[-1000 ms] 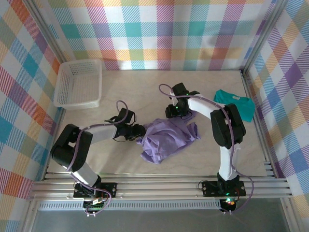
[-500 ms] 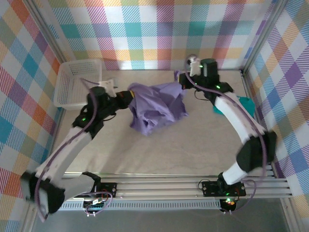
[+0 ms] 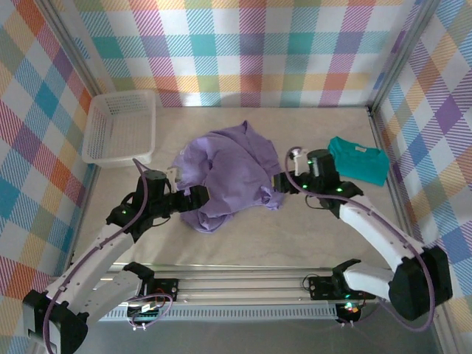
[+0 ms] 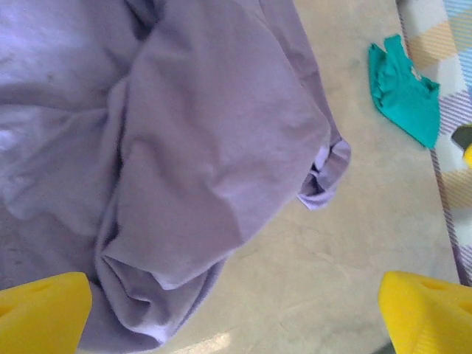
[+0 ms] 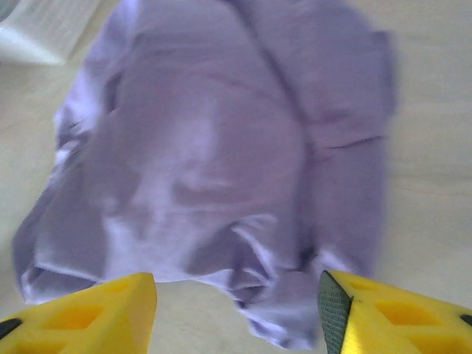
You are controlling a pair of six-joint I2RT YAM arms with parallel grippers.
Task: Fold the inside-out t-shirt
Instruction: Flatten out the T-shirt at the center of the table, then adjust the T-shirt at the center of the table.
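The lavender inside-out t-shirt (image 3: 228, 169) lies rumpled on the middle of the table, spread out but bunched at its near edge. My left gripper (image 3: 198, 198) sits at the shirt's near left edge, open, with its yellow fingers (image 4: 40, 310) wide apart over the cloth (image 4: 206, 147) and bare table. My right gripper (image 3: 282, 182) is at the shirt's right edge, also open. Its fingers (image 5: 398, 313) frame the shirt's crumpled hem (image 5: 295, 295), and nothing is held between them.
A white basket (image 3: 119, 125) stands at the back left, and its corner (image 5: 44, 26) shows in the right wrist view. The smaller teal-green t-shirt (image 3: 359, 158) lies flat by the right wall (image 4: 404, 92). Bare table (image 3: 295, 236) lies in front of the shirt.
Both grippers carried the shirt up and towards the back, then let it go. It now lies wider on the table, and both arms hover well above the table with open jaws.
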